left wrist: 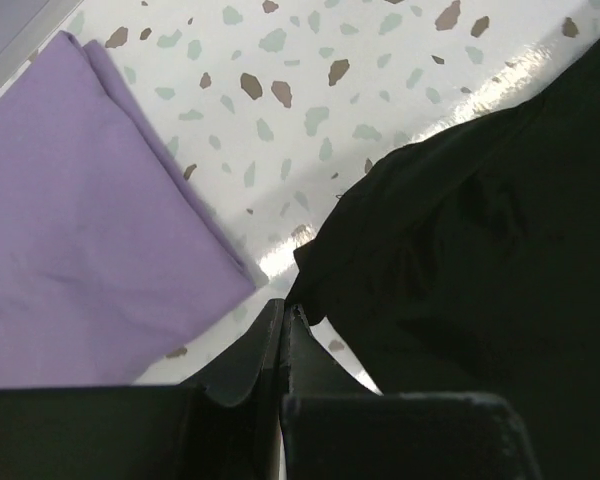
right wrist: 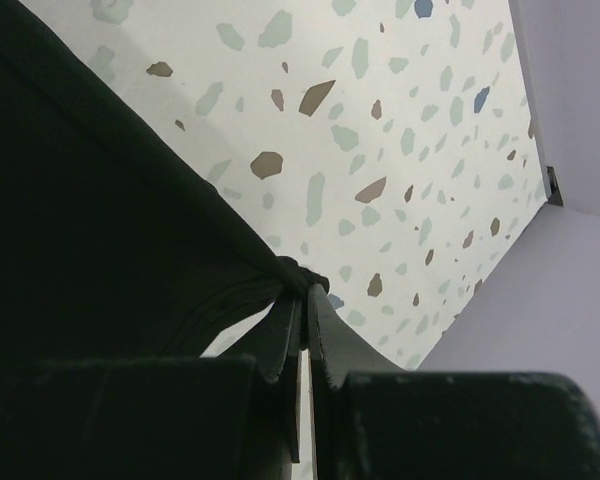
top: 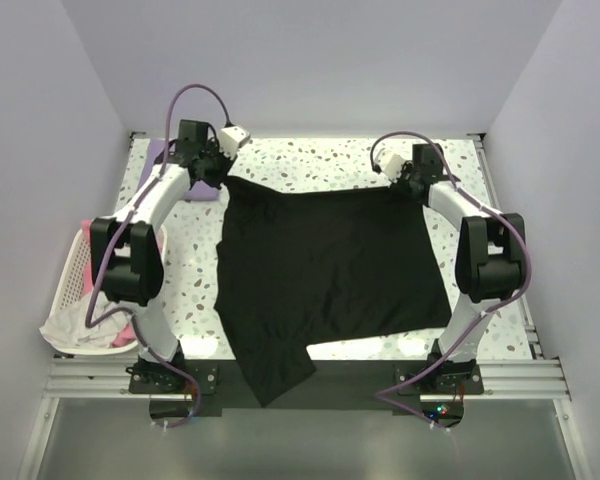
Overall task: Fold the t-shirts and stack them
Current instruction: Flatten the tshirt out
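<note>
Top external view shows the black t-shirt (top: 320, 270) spread across the middle of the table (top: 310, 160). Its far edge runs from 11 o'clock to 1 o'clock, and one part hangs over the near edge at about 7 o'clock. The left jaws are fully closed on the 11 o'clock corner of the cloth. The right jaws are fully closed on the 1 o'clock corner, where the right wrist view shows the fabric bunched into a small knot at the tips. The step in hand appears to be tensioning the far edge before a fold. To do it well, both arms should move together at equal height and equal speed, so that the edge between them runs straight and no slack forms. The left corner lies just beside the lavender t-shirt (left wrist: 90, 220), a flat folded square at 10 o'clock, so that arm's path should avoid it to leave the square undisturbed. The black cloth is matte and limp, with diagonal creases near the left corner. It will likely sag and wrinkle wherever tension drops. A white basket (top: 75, 265) holding other cloth stands on the table at 9 o'clock.
</note>
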`<state>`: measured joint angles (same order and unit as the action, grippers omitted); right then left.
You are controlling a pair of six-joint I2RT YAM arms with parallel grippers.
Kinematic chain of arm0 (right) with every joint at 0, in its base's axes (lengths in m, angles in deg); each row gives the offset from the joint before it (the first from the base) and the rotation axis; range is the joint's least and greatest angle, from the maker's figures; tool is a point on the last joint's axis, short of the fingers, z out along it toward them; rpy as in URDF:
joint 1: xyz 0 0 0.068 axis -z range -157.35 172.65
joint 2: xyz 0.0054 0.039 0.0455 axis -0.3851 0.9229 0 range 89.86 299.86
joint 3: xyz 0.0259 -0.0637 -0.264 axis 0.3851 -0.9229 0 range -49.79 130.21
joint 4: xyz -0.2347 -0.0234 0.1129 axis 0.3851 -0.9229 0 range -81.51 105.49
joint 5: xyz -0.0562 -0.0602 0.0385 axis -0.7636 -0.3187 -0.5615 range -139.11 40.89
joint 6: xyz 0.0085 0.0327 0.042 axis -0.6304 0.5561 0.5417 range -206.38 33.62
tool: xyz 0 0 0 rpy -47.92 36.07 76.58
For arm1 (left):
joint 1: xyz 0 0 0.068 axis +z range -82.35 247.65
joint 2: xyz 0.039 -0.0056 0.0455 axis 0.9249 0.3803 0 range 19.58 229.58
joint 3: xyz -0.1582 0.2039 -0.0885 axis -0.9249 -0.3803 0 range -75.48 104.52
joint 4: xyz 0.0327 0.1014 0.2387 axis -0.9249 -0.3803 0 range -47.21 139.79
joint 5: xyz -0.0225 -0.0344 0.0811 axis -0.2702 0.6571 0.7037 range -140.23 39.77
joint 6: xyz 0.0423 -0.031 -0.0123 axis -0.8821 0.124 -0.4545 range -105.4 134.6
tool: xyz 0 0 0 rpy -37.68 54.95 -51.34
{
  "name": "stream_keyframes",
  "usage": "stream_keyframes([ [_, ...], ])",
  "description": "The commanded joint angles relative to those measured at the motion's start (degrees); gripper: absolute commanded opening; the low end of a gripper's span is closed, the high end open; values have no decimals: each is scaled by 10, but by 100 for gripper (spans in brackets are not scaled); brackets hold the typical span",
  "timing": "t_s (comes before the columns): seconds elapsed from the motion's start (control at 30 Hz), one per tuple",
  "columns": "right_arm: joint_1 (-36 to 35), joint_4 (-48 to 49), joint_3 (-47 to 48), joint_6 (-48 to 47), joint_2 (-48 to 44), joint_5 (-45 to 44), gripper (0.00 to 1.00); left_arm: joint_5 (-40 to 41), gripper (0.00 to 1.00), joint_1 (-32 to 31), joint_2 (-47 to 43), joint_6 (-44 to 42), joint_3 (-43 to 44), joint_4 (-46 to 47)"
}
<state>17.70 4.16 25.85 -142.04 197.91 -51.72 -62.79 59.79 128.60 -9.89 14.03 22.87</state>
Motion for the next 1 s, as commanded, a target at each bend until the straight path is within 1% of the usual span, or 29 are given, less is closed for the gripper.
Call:
stream_keyframes([
  [0.0,9,-32,14,-16,-53,59,0,11,0,-4,-98,4,-38,-24],
  [0.13,9,-54,12,-15,-79,80,0,10,0,-8,-125,14,-45,-53],
  [0.17,10,-55,10,-13,-94,80,0,14,0,-7,-143,18,-49,-53],
  [0.3,16,-56,0,-10,-133,83,0,27,0,-8,-197,28,-85,-6],
  [0.37,17,-56,-4,-12,-144,82,0,36,0,-8,-199,33,-83,-8],
  [0.5,16,-62,-1,-13,-157,80,0,25,0,-8,-191,58,-66,-49],
  [0.57,18,-76,4,-16,-156,83,0,10,0,-9,-203,66,-81,-51],
  [0.73,17,-85,-7,-41,-156,81,0,5,0,-22,-231,80,-118,-103],
  [0.97,21,-77,-47,-69,-169,83,0,-10,0,-46,-292,58,-161,-191],
])
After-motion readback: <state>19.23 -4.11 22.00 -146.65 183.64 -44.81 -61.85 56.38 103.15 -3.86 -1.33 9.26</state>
